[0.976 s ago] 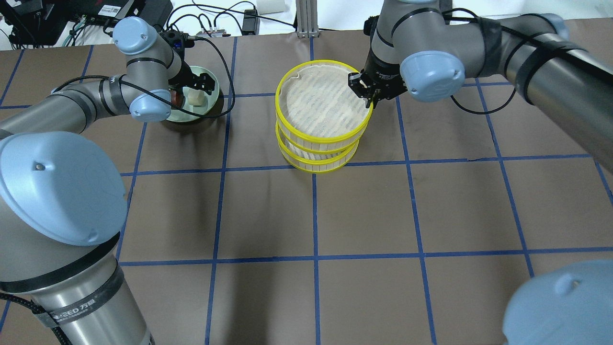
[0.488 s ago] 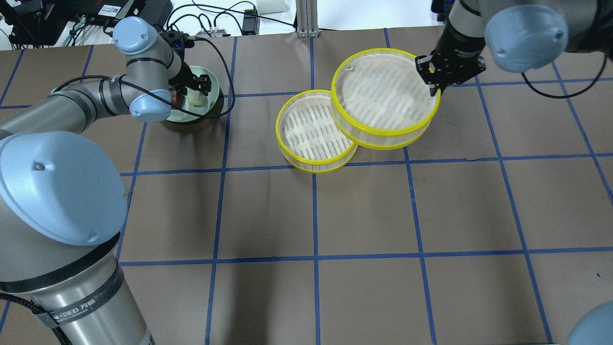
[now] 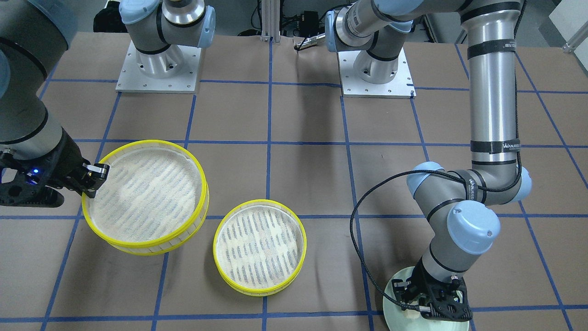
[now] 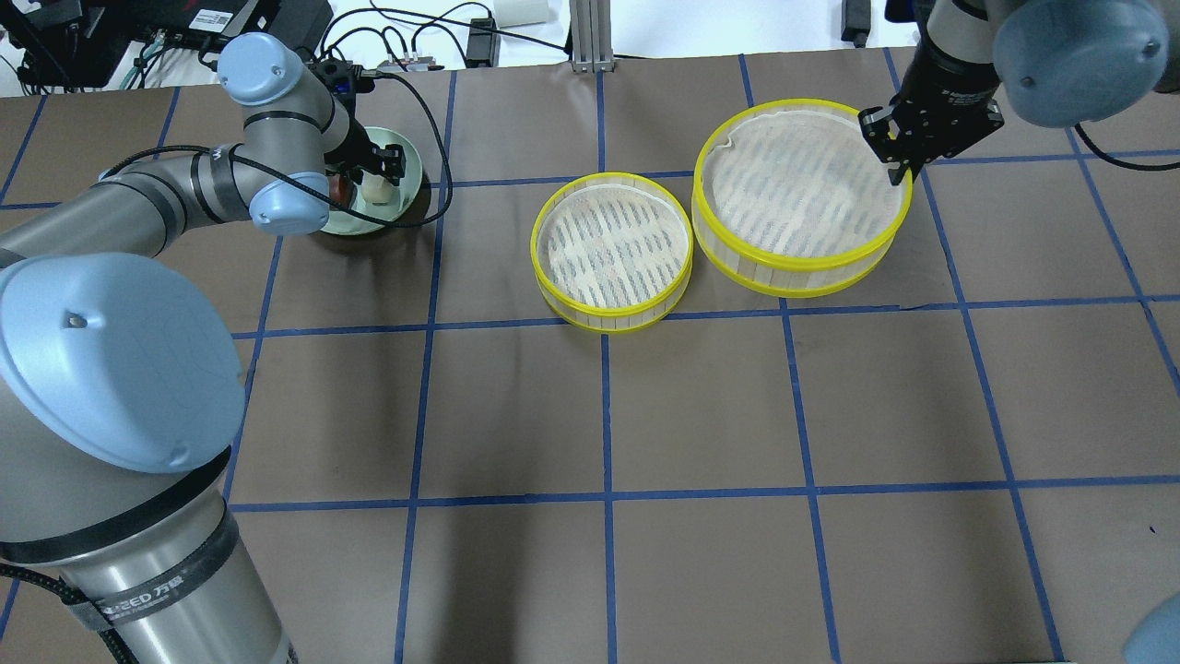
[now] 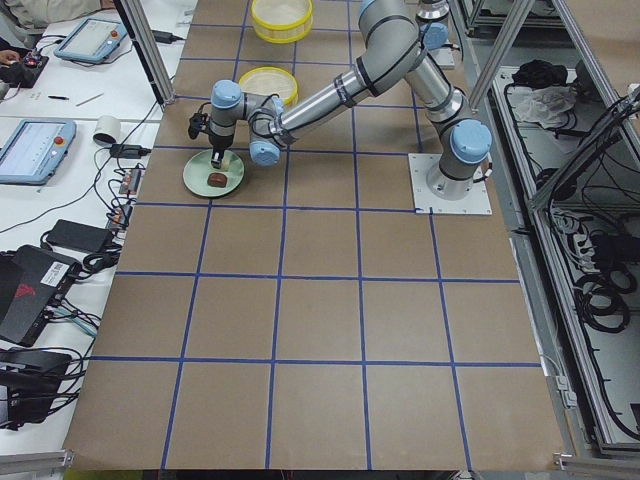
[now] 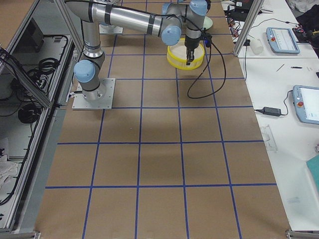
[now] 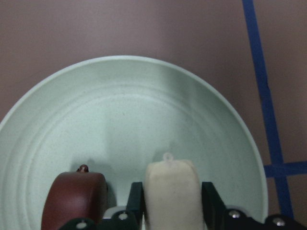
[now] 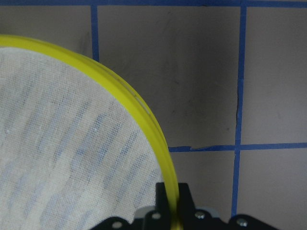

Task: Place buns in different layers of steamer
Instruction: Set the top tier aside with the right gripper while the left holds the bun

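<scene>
The steamer is in two parts. The lower tray stands empty on the table. My right gripper is shut on the yellow rim of the upper tray and holds it, empty, beside the lower tray on its right. My left gripper is down in the pale green plate, its fingers pressed on both sides of the cream-white bun. The reddish-brown bun lies on the plate beside it.
Cables and electronics lie along the table's far edge, with an aluminium post at its middle. The brown table carries a blue tape grid. A side bench holds tablets.
My right gripper has lifted the upper tray off the lower one and carried it to the right. My left gripper's fingers have closed in on the cream-white bun.
</scene>
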`<move>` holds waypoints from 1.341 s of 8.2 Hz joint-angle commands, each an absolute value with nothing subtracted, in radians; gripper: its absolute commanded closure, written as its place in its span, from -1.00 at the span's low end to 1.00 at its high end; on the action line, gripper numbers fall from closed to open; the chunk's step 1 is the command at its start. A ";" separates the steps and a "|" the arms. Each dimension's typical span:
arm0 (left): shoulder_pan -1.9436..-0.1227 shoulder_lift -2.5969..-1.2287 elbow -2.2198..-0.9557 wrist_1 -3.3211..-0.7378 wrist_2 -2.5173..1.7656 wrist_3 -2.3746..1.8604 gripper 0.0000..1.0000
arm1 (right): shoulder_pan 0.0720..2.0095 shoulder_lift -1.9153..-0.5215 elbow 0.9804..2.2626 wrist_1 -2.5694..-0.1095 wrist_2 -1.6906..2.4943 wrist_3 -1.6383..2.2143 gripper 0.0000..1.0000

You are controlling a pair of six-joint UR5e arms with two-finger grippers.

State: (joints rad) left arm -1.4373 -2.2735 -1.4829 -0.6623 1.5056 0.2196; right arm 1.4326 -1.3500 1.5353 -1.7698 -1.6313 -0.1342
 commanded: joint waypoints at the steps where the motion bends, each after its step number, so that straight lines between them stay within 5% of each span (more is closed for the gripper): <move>1: -1.437 -2.246 -1.479 -0.692 1.506 0.218 1.00 | 1.427 -1.353 1.539 -1.766 -1.618 -0.141 1.00; 6: -1.552 -2.085 -1.483 -0.802 1.431 -0.064 1.00 | 1.427 -1.351 1.536 -1.769 -1.629 -0.140 1.00; 11: -1.762 -2.095 -1.543 -0.761 1.318 -0.471 1.00 | 1.425 -1.345 1.536 -1.770 -1.629 -0.143 1.00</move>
State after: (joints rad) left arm -1.6901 -2.0851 -1.5126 -0.7882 1.3494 -0.3759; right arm 1.4259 -1.3478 1.5355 -1.7700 -1.6298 -0.1404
